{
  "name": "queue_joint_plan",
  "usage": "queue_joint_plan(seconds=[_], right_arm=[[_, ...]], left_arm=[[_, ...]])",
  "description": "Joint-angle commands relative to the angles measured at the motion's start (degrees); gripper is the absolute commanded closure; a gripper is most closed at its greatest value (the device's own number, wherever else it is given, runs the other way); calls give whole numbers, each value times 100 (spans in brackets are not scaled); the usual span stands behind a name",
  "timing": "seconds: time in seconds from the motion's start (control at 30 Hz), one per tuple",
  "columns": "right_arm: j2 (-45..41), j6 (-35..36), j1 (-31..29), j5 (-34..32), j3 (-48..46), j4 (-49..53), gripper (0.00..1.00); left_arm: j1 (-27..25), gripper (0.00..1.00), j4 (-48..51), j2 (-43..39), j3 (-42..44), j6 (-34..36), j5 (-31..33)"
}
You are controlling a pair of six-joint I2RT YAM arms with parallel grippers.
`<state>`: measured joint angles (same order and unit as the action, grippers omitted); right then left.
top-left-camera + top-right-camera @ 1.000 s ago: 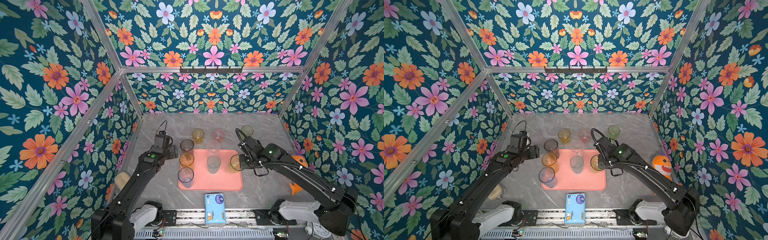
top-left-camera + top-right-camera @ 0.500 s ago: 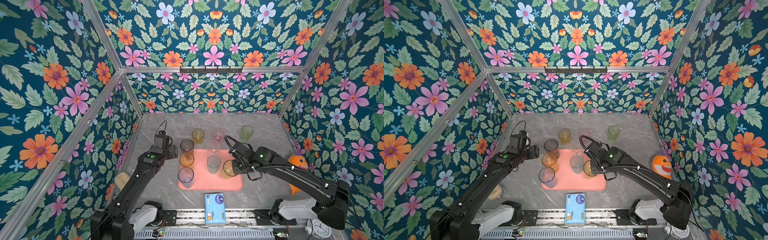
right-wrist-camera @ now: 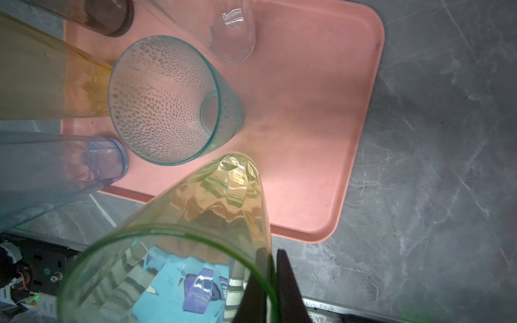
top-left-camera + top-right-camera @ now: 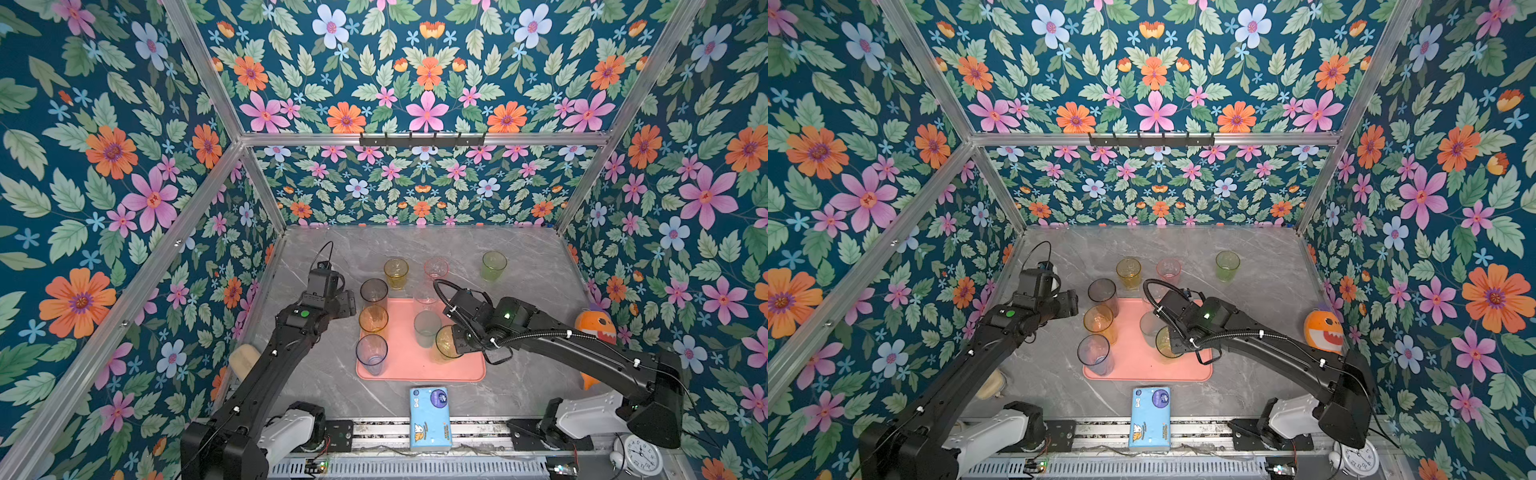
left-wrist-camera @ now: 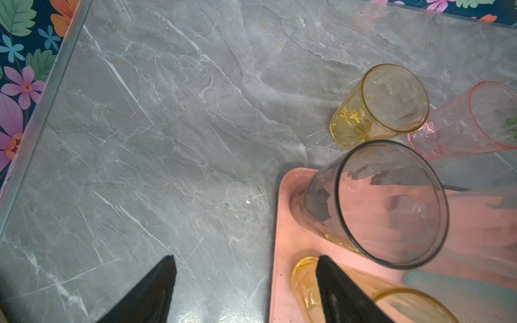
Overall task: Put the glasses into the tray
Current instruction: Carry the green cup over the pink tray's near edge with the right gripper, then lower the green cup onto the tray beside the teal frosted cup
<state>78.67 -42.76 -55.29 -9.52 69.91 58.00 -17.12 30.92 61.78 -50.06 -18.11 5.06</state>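
Note:
The salmon-pink tray (image 4: 465, 370) (image 4: 1187, 370) (image 3: 321, 112) holds a smoky grey glass (image 4: 373, 291) (image 5: 389, 204), an amber one (image 4: 373, 320), a blue-grey one (image 4: 371, 351), a teal one (image 4: 427, 326) (image 3: 167, 100) and a clear one (image 4: 426, 296). My right gripper (image 4: 455, 340) (image 3: 275, 282) is shut on the rim of a tall yellow-green glass (image 4: 445, 343) (image 3: 195, 237), tilted over the tray's near right part. Yellow (image 4: 395, 272), pink (image 4: 436, 268) and green (image 4: 494, 264) glasses stand on the table behind the tray. My left gripper (image 4: 351, 302) (image 5: 246, 264) hangs open and empty over the tray's left edge.
A blue tissue pack (image 4: 430, 417) lies at the table's front edge. An orange shark toy (image 4: 594, 328) sits by the right wall and a beige object (image 4: 243, 361) by the left wall. Floral walls close in three sides.
My right gripper has carried the yellow-green glass leftwards and nearer, from the tray's right edge further in over the tray. The left arm has stayed still.

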Motion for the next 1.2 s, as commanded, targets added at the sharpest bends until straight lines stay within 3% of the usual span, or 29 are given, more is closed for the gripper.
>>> queue_joint_plan(seconds=[0.0, 0.5, 1.17], right_arm=[[65, -127, -74, -46, 66, 3, 100], [690, -200, -509, 39, 321, -40, 100], [1224, -180, -615, 153, 732, 147, 100]], left_arm=[[0, 18, -11, -17, -12, 18, 25], [7, 18, -7, -16, -11, 23, 28], [0, 18, -6, -11, -3, 44, 8]])
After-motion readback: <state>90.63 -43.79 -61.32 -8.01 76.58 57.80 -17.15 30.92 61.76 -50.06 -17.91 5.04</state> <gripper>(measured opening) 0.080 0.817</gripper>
